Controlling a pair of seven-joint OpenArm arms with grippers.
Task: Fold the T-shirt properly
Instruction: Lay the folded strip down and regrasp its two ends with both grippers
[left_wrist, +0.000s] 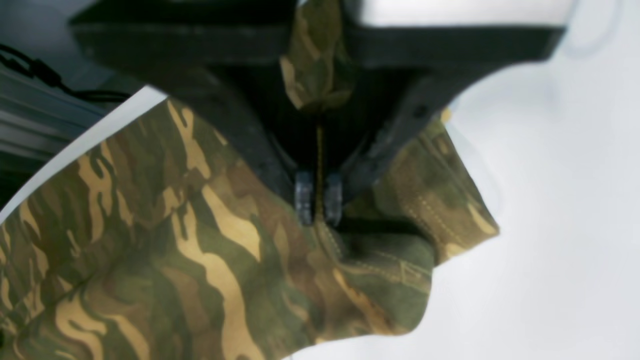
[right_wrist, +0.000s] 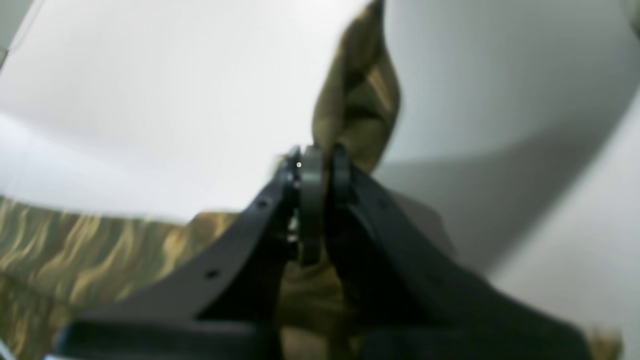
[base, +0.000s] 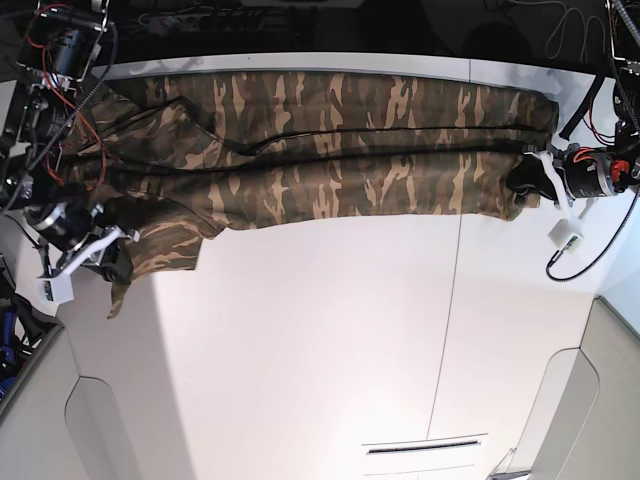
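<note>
The camouflage T-shirt (base: 320, 150) lies stretched in a long band across the far part of the white table (base: 320, 340), folded lengthwise. My left gripper (left_wrist: 318, 205) is shut on a stitched edge of the T-shirt (left_wrist: 200, 250) at the base view's right end (base: 525, 178). My right gripper (right_wrist: 320, 165) is shut on a fold of the T-shirt (right_wrist: 357, 95) at the base view's left end (base: 112, 262), where a sleeve hangs down toward the table's near side.
Cables and electronics sit on the arms at the far left (base: 60, 50) and far right (base: 600, 170). The table's far edge meets a dark background (base: 300, 30). A seam (base: 445, 330) runs down the table. Pale panels (base: 580, 410) flank the near corners.
</note>
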